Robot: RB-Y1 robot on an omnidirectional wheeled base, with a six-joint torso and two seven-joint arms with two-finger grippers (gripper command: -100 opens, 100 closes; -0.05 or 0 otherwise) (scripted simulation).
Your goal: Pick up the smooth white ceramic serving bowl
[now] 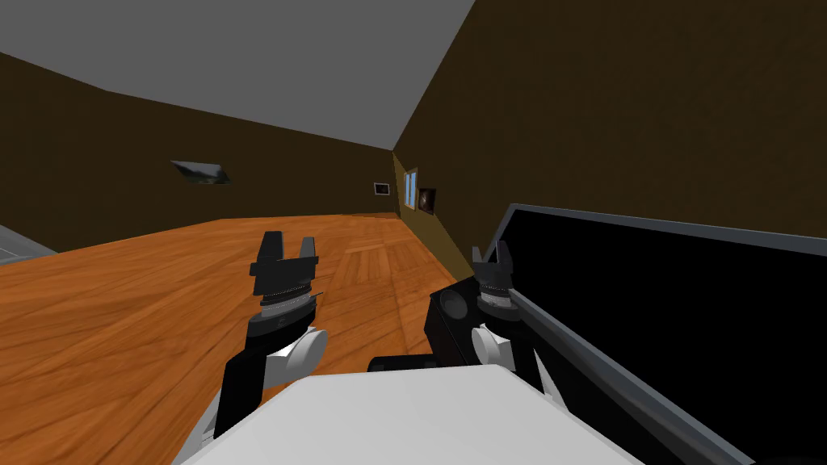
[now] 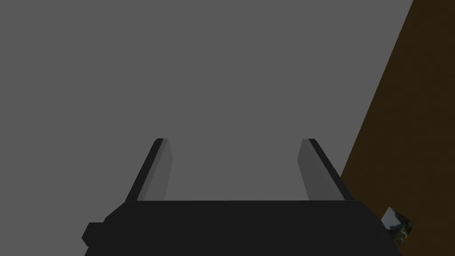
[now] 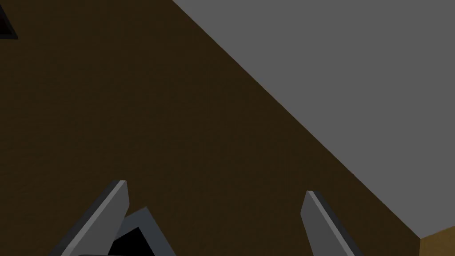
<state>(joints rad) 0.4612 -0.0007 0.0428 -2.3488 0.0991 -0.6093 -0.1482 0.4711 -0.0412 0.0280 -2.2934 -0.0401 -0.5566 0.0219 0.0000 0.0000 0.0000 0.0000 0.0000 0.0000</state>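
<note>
Fingers (image 1: 272,242) on both sides stand wide apart, orange plank floor (image 1: 121,307) ahead, dark brown walls (image 1: 646,105) around.

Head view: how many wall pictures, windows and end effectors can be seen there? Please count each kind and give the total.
Wall pictures: 3
Windows: 1
End effectors: 2 (left end effector, right end effector, both open)
Total: 6
</note>
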